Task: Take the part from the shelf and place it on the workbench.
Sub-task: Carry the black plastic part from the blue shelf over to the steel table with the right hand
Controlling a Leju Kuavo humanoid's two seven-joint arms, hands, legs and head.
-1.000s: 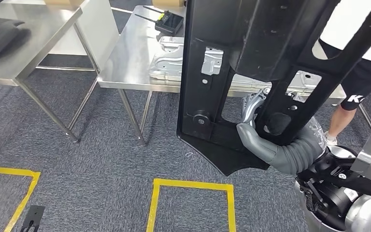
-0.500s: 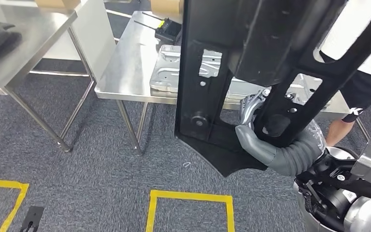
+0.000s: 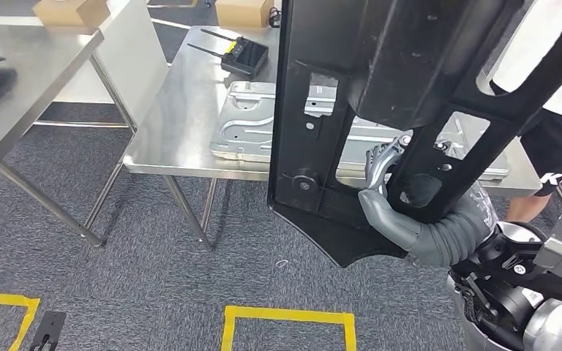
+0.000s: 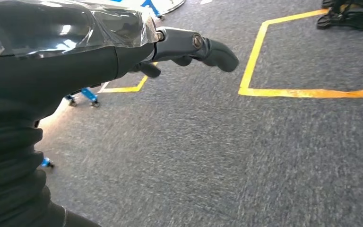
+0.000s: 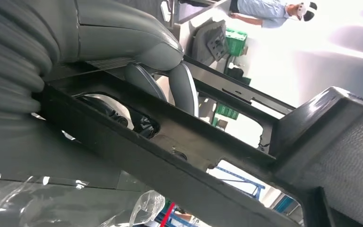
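Note:
A large black plastic part (image 3: 380,66) stands upright in front of me in the head view. My right hand (image 3: 384,197) grips it near its lower end, fingers hooked through an opening. In the right wrist view the fingers (image 5: 179,87) wrap over a bar of the part (image 5: 184,156). Behind it stands the steel workbench (image 3: 183,124). My left hand (image 4: 184,47) hangs over the carpet and holds nothing, its fingers loosely extended.
A silver metal plate (image 3: 245,124) and a black device with antennas (image 3: 243,55) lie on the workbench, with a cardboard box (image 3: 243,11) at its back. Another steel table (image 3: 22,73) stands to the left. A person (image 3: 556,139) stands at the right. Yellow tape (image 3: 285,316) marks the carpet.
The whole picture has shifted, so the camera has moved: the workbench now sits lower and further left in view. My right hand still grips the part as before.

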